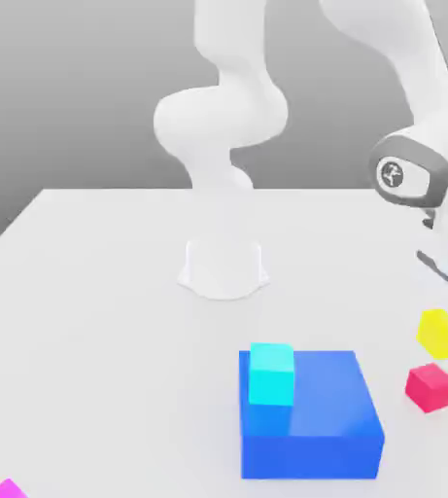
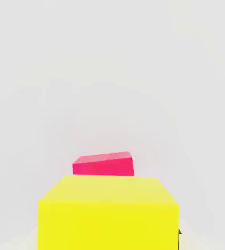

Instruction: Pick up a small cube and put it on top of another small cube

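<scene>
I count four small cubes: one yellow cube [image 1: 437,331], one red-pink cube [image 1: 430,386], one cyan cube [image 1: 271,373], one magenta cube. I see one big blue block [image 1: 315,418] too.

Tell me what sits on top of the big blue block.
A small cyan cube rests on the big blue block, near its corner at the exterior view's left. The patch of blue beneath the cube is covered; the remaining top surface is bare.
</scene>
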Controlling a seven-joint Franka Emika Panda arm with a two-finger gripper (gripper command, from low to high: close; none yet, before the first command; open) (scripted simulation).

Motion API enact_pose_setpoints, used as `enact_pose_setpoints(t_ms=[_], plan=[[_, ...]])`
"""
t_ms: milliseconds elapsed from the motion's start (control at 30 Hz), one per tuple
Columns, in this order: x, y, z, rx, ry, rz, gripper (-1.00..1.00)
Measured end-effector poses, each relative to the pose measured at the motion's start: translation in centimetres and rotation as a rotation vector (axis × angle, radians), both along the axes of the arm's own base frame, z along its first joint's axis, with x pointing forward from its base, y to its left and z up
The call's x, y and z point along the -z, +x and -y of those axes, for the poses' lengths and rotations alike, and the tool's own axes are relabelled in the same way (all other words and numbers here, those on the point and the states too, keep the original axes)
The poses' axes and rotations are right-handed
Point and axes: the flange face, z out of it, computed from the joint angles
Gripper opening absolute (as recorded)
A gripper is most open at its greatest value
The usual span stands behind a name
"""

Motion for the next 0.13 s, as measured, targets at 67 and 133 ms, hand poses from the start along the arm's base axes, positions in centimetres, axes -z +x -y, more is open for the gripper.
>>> enact_pose_setpoints(t_ms=[67,133], plan=[[1.88,-0.11,0.08,-0.001,0.0,0.0,1.0],[1.88,-0.11,0.08,-0.001,0.0,0.0,1.0]])
